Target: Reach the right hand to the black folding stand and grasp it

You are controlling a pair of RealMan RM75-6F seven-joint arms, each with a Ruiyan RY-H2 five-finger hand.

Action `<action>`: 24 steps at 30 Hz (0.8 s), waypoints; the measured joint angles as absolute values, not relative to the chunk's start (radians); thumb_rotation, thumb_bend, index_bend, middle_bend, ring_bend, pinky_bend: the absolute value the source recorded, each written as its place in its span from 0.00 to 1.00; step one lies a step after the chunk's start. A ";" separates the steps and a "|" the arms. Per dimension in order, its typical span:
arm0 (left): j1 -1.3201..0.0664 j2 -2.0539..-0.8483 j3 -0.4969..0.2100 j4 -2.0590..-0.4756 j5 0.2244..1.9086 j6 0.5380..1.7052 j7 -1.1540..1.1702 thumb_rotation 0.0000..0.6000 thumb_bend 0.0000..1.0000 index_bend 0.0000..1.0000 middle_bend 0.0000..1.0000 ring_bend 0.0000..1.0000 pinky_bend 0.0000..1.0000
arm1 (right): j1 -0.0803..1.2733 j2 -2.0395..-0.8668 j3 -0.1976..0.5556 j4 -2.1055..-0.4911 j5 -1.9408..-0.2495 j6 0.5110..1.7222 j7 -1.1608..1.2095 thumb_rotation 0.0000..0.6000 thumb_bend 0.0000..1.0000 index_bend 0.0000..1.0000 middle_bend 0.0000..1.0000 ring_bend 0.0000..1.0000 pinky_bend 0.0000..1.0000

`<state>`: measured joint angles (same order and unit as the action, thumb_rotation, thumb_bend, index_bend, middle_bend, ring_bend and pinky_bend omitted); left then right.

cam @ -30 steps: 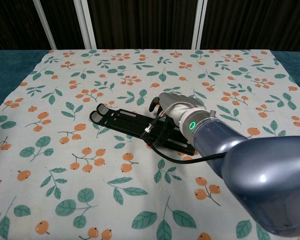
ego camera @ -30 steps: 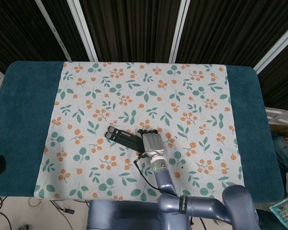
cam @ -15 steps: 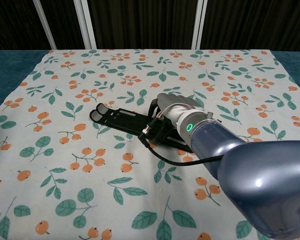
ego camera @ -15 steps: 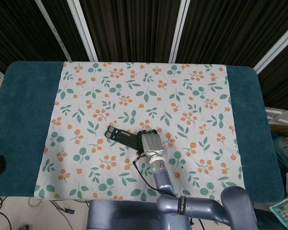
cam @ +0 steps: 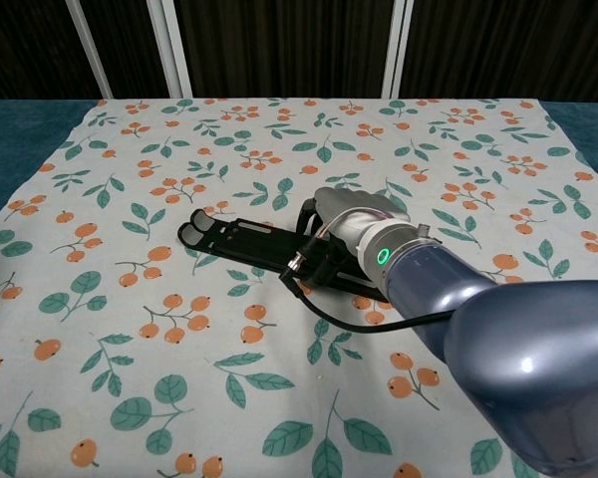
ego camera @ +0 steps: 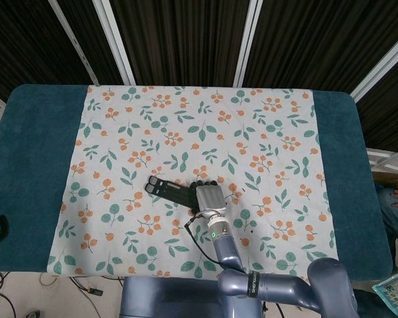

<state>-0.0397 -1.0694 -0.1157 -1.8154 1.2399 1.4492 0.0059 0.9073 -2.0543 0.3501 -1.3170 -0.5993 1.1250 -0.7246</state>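
Your right hand point(ego camera: 209, 197) lying over the black folding stand point(cam: 241, 239), grip unclear, mid-tablecloth point(ego camera: 265, 126) toward the near edge, no readable writing

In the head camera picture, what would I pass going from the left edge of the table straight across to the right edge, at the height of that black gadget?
Bare teal table cover → floral cloth → black folding stand → right hand, resting on the stand's right end → more floral cloth → teal cover again.
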 measured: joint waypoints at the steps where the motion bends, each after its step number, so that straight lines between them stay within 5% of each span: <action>1: -0.040 -1.069 -0.116 -1.815 1.240 1.449 0.006 1.00 0.58 0.12 0.00 0.00 0.00 | 0.905 -2.053 0.350 -1.319 -0.605 1.125 -0.719 1.00 0.41 0.38 0.45 0.47 0.29; 24: -0.039 -1.067 -0.113 -1.820 1.239 1.447 0.008 1.00 0.58 0.12 0.00 0.00 0.00 | 0.786 -1.816 0.401 -1.569 -0.725 1.127 -0.508 1.00 0.43 0.40 0.47 0.50 0.31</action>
